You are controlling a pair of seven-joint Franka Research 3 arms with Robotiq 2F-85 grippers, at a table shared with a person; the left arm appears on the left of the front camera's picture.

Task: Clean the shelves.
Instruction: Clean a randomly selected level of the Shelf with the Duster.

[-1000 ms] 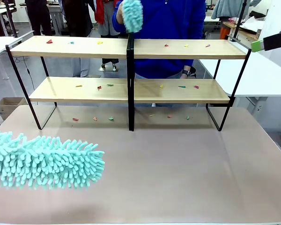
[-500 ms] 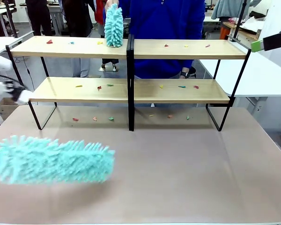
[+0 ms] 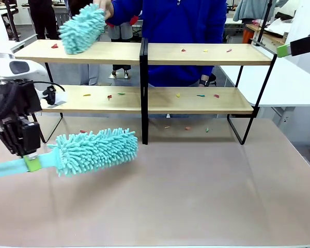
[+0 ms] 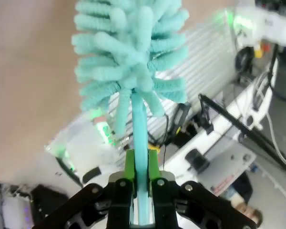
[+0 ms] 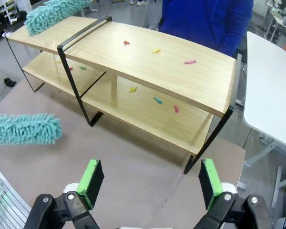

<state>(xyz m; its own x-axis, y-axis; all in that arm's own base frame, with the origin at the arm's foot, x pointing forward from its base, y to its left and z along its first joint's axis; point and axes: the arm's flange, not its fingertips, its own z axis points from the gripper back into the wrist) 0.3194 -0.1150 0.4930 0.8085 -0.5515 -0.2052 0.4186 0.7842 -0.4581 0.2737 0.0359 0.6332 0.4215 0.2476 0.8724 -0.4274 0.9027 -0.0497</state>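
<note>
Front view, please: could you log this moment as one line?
left gripper: shut on duster handle | duster: over table before shelves | right gripper: open, empty | person's duster: at top board, left end

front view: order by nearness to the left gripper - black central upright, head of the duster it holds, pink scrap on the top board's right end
From the left gripper, low at the left:
1. Teal duster head, right beside it, on the tool it grips.
2. Black central upright, farther back, at the middle.
3. Pink scrap, on the top board, far right.
</note>
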